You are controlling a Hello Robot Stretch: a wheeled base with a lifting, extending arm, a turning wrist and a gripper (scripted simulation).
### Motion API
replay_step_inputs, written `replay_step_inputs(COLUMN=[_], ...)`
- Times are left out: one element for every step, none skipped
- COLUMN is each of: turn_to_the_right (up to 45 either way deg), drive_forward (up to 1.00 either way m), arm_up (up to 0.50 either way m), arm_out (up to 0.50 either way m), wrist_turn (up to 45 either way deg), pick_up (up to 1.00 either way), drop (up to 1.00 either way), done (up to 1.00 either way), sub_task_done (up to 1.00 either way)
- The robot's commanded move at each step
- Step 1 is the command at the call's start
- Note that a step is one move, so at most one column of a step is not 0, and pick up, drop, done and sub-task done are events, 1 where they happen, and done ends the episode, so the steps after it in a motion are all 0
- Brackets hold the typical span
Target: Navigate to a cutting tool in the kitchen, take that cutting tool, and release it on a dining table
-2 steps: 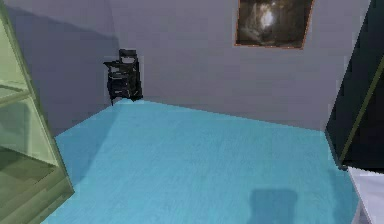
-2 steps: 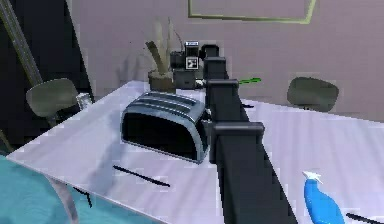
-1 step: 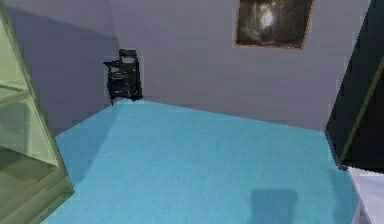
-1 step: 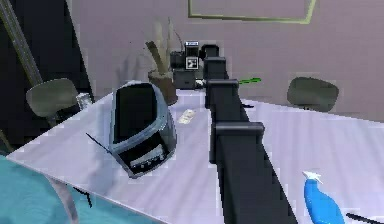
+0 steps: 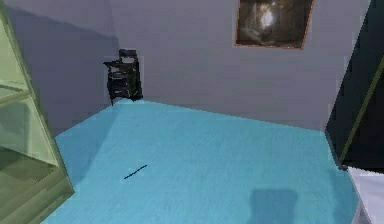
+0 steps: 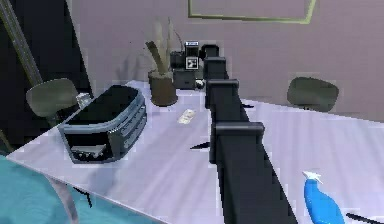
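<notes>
Where the hand (image 6: 185, 54) reaches, a pot (image 6: 162, 88) stands.

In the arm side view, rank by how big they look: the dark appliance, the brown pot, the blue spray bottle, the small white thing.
Largest: dark appliance
Next, not ranked: brown pot and blue spray bottle; the bottle is nearer the camera and cut by the edge.
Smallest: small white thing

The dark square-sectioned arm (image 6: 235, 140) stretches far out, slanting up-left. At its end sits the dark two-finger gripper (image 6: 181, 55); whether it holds anything cannot be told.
</notes>
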Motion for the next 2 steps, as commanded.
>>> replay_step_inputs(turn_to_the_right=[0.0,0.0], drive_forward=[0.0,0.0], arm_up=[0.0,0.0], arm_out=[-0.1,0.0], wrist_turn=[0.0,0.0], pick_up=[0.0,0.0], drop=[0.0,0.0], done=[0.0,1.0], sub_task_done=[0.0,0.0])
